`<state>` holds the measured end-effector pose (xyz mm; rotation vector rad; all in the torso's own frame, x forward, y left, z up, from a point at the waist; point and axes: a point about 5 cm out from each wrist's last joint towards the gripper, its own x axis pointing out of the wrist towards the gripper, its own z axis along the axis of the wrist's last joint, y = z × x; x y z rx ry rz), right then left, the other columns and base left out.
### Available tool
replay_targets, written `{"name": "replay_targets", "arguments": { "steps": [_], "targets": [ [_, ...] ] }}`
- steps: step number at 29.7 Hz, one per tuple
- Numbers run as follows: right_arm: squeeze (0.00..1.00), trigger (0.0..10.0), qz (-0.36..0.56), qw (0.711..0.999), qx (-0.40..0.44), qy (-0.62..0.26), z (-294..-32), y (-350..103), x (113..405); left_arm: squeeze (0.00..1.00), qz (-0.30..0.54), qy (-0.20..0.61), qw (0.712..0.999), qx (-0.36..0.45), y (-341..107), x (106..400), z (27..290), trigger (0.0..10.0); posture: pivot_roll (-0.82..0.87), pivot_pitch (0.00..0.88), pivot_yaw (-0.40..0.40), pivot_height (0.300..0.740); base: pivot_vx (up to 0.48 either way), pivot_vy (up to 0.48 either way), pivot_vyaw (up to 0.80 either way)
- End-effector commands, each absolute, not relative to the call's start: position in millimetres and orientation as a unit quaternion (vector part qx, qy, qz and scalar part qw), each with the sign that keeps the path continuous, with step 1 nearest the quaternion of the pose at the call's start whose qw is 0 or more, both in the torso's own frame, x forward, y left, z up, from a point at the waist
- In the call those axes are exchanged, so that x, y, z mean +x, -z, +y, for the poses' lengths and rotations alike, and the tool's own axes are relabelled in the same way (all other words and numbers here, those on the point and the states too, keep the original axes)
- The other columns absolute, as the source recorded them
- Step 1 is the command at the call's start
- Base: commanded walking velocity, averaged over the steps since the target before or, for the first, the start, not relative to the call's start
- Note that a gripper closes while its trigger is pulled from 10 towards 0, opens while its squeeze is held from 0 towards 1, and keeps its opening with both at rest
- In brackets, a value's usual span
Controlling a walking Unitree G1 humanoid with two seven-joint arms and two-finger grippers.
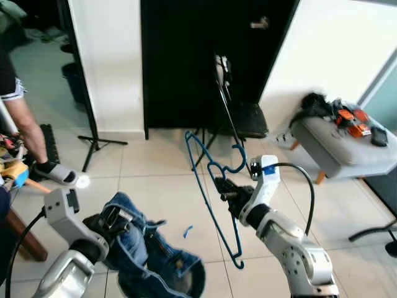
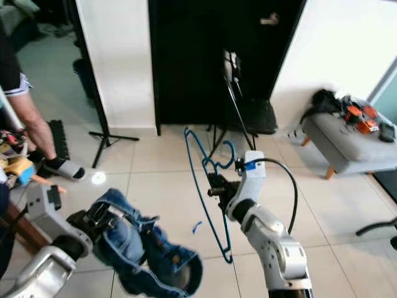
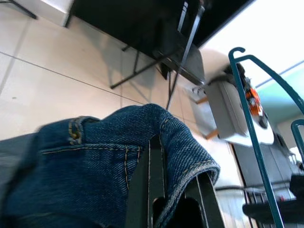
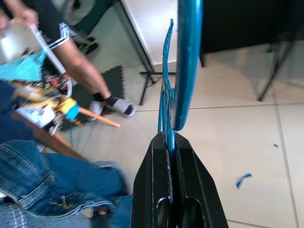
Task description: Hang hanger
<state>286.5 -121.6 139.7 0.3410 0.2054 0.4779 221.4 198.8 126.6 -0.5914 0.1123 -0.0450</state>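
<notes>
Blue hanger hangs mid-air above the tiled floor, pinched in the right claw; left claw clamps jeans. Head views show a grey stool.

Bright daylight from the far right — the white wall glares, the dark door loses detail, slight overall softness.

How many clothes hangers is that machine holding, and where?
1. A blue hanger is gripped by the right tool, held up above the tiled floor. The left tool holds jeans instead. Others may be hidden.
</notes>
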Motion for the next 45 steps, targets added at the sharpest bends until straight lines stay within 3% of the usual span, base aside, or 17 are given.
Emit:
{"name": "replay_targets", "arguments": {
  "steps": [1, 10, 19, 21, 23, 24, 26, 30, 33, 38, 45],
  "targets": [
    [0.0, 10.0, 0.105, 0.952, 0.177, -0.229, -126.5, -138.6, 285.2, 0.0, 0.041, 0.029, 0.954, -0.295, -132.0, 221.2, 195.5, 10.0, -0.05, 0.082, -0.064, 0.74, 0.0, 0.0, -0.8],
    [0.0, 10.0, 0.103, 0.948, 0.188, -0.236, -122.9, -140.8, 282.7, 0.0, 0.046, 0.037, 0.953, -0.296, -131.3, 222.9, 196.2, 10.0, -0.05, 0.087, -0.042, 0.74, 0.0, 0.0, -0.8],
    [0.0, 10.0, 0.099, 0.943, 0.18, -0.261, -119.1, -144.0, 282.4, 0.0, 0.033, 0.04, 0.983, -0.179, -147.1, 241.2, 202.9, 10.0, -0.06, 0.067, -0.03, 0.74, 0.0, 0.0, -0.8],
    [0.0, 10.0, 0.076, 0.942, 0.176, -0.276, -121.1, -154.4, 291.1, 0.0, -0.033, 0.06, 0.993, -0.097, -188.5, 272.0, 206.0, 10.0, -0.05, 0.051, -0.017, 0.74, 0.0, 0.0, -0.8],
    [0.0, 10.0, 0.076, 0.942, 0.176, -0.276, -121.1, -154.4, 291.1, 0.0, -0.033, 0.06, 0.993, -0.097, -188.5, 272.0, 206.0, 10.0, -0.05, 0.051, -0.017, 0.74, 0.0, 0.0, -0.8],
    [0.0, 10.0, 0.057, 0.936, 0.179, -0.297, -120.5, -165.8, 296.6, 0.0, -0.083, 0.08, 0.992, -0.056, -221.4, 289.2, 203.2, 10.0, -0.05, 0.046, -0.016, 0.74, 0.0, 0.0, -0.8],
    [0.0, 10.0, 0.044, 0.932, 0.181, -0.312, -119.9, -173.8, 299.7, 0.0, -0.115, 0.092, 0.989, -0.032, -243.9, 297.9, 200.6, 10.0, -0.05, 0.046, -0.016, 0.74, 0.0, 0.0, -0.8],
    [0.0, 10.0, 0.044, 0.932, 0.181, -0.312, -119.9, -173.8, 299.7, 0.0, -0.115, 0.092, 0.989, -0.032, -243.9, 297.9, 200.6, 10.0, -0.05, 0.046, -0.016, 0.74, 0.0, 0.0, -0.8],
    [0.0, 10.0, -0.02, 0.908, 0.152, -0.391, -123.0, -216.9, 298.5, 0.0, -0.19, 0.101, 0.976, 0.034, -298.2, 314.9, 197.7, 10.0, -0.07, 0.033, 0.004, 0.74, 0.0, 0.0, -0.8],
    [0.0, 10.0, -0.082, 0.884, 0.075, -0.455, -142.1, -261.6, 288.1, 0.0, -0.239, 0.072, 0.963, 0.105, -338.9, 323.6, 208.8, 10.0, -0.07, 0.031, 0.009, 0.74, 0.0, 0.0, -0.8],
    [0.0, 10.0, -0.077, 0.868, 0.02, -0.49, -150.5, -268.0, 278.2, 0.0, -0.235, 0.058, 0.961, 0.133, -342.6, 327.1, 214.0, 10.0, -0.07, 0.03, 0.011, 0.74, 0.0, 0.0, -0.65]
  ]
}}
